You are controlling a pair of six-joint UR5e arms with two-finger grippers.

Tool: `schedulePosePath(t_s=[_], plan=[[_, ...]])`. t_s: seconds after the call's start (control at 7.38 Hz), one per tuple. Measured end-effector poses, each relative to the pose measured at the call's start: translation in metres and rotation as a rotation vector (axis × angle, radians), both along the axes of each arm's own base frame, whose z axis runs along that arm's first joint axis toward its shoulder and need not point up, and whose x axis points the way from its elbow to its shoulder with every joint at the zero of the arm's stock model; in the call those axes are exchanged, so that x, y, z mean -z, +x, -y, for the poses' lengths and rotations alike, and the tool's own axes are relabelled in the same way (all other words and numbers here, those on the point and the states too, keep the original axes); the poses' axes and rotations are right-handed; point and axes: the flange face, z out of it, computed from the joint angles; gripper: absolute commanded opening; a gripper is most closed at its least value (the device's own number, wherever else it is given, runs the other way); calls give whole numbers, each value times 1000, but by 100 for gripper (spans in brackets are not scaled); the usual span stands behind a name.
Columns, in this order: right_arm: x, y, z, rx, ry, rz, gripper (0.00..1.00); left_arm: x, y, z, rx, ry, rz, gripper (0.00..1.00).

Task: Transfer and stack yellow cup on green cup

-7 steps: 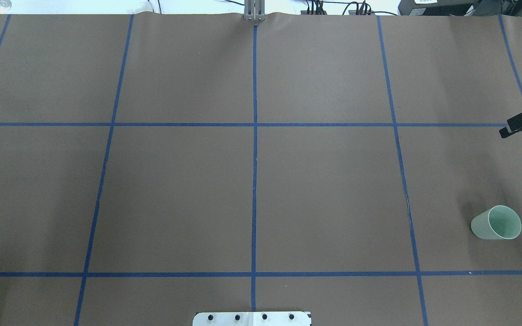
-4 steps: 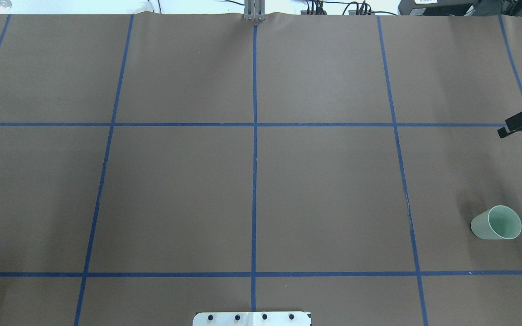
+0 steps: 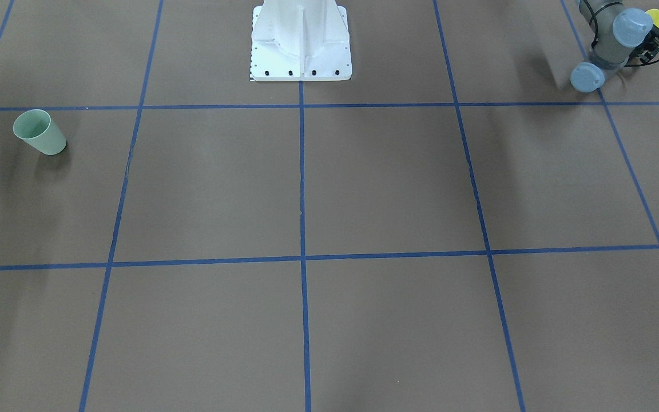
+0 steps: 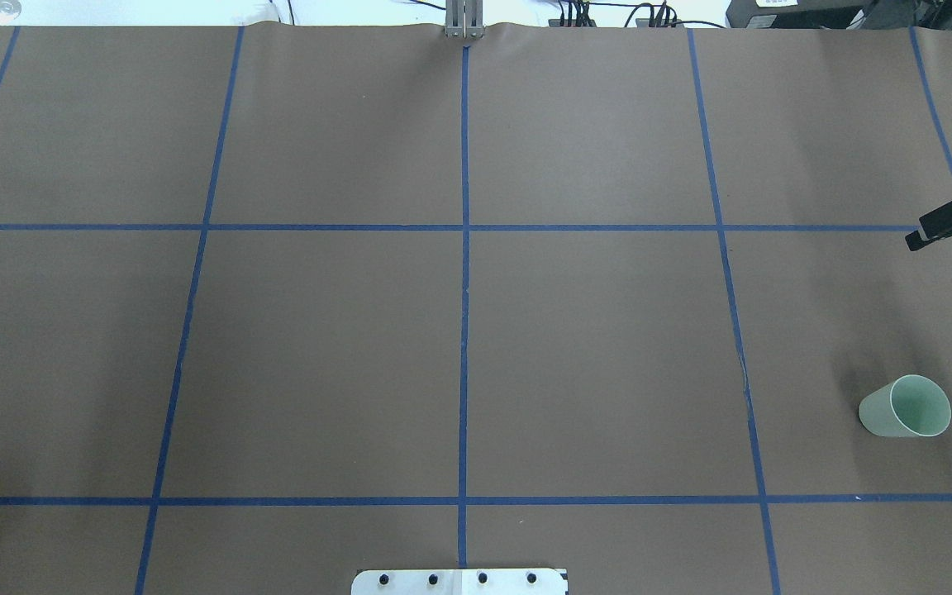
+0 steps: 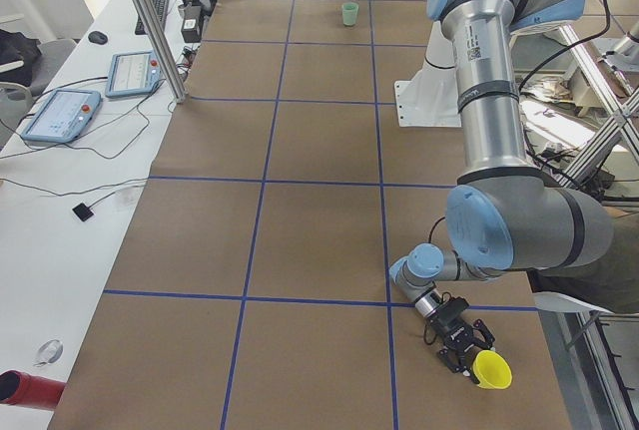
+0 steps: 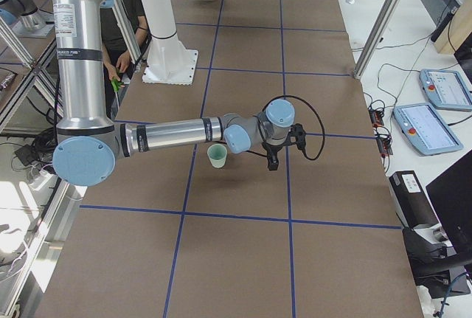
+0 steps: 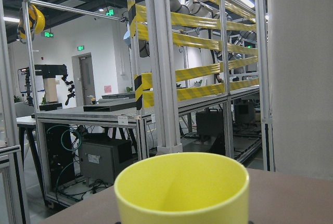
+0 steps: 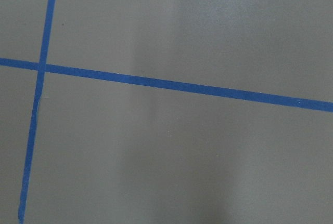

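Observation:
The yellow cup point(image 5: 491, 370) stands at the table's near corner on my left side; it also shows in the front-facing view point(image 3: 657, 18). It is out of the overhead view. My left gripper point(image 5: 469, 355) is low at the table with the cup right at its fingertips. The cup's rim fills the bottom of the left wrist view point(image 7: 182, 185). I cannot tell whether the fingers are closed on it. The green cup point(image 4: 904, 406) stands upright at the right. My right gripper point(image 4: 916, 240) hangs beyond it, pointing down, apart from it point(image 6: 272, 164); it is open.
The white robot base plate point(image 4: 459, 581) sits at the near table edge. Blue tape lines point(image 4: 464, 330) grid the brown table. Teach pendants point(image 5: 60, 114) and cables lie on the side bench past a frame post point(image 5: 150, 21). A person stands behind the base point(image 6: 122, 45).
My right gripper has drifted slightly leftward in the overhead view. The green cup has not moved.

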Motion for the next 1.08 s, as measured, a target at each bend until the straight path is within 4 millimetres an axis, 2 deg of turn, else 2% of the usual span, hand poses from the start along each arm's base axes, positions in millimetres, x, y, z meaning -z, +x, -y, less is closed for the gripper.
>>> schedulePosePath(t_s=[0.27, 0.54, 0.81, 1.08], plan=[[1, 0, 0, -2, -2, 2, 100, -9, -26, -1, -33, 11, 22, 58], [4, 0, 0, -9, -8, 5, 100, -21, -72, 1, -120, 37, 40, 58], [7, -1, 1, -23, -24, 9, 100, -32, -110, 12, -244, 121, 66, 58], [10, -2, 2, -27, -31, 17, 100, -39, -134, 22, -348, 190, 55, 58]])
